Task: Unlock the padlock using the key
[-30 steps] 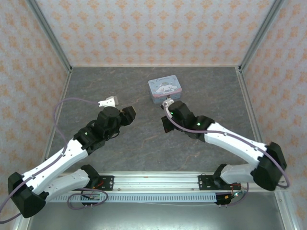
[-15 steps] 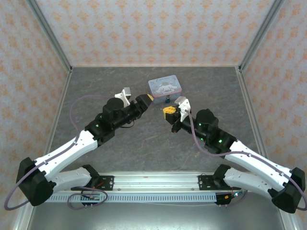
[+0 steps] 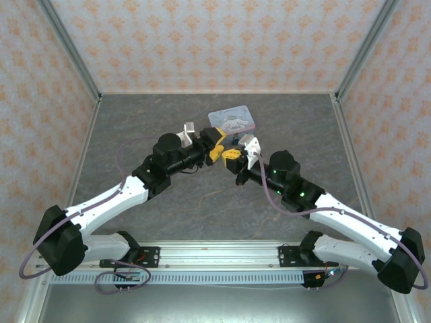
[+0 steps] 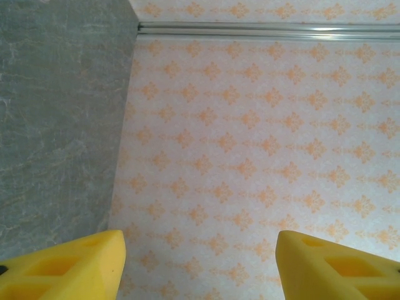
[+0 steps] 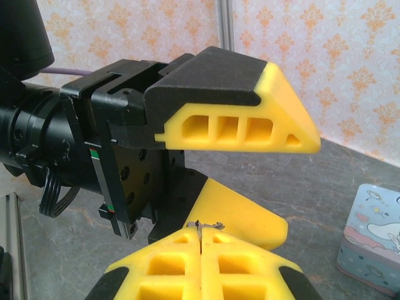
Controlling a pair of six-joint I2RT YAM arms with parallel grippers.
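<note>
Two arms: both reach in to the middle of the grey table (image 3: 135,121), and you see their grippers meet tip to tip just in front of the tin.
Left gripper (image 3: 217,145): jaws spread wide. In your left wrist view the two yellow fingers (image 4: 75,262) sit well apart with nothing between them, facing the patterned wall (image 4: 250,156).
Left gripper, from the right wrist: upper finger (image 5: 237,128) and lower finger (image 5: 247,212) gape, tips pointing right.
Right gripper (image 3: 234,155): jaws pressed together on the key (image 5: 200,230), which you see edge-on as a thin metal sliver standing out of the seam between the two yellow pads.
Gripper relation: the right tips lie just in front of the left's lower finger, below its upper finger. You cannot tell whether they touch.
Padlock: you see it at the near side of the tin, between the two grippers.
Tin (image 3: 236,118): pale blue, rectangular, white cartoon figure on the lid, flat on the table just behind the grippers; its near left corner is hidden by the left gripper.
Cables: a purple lead loops along each arm.
</note>
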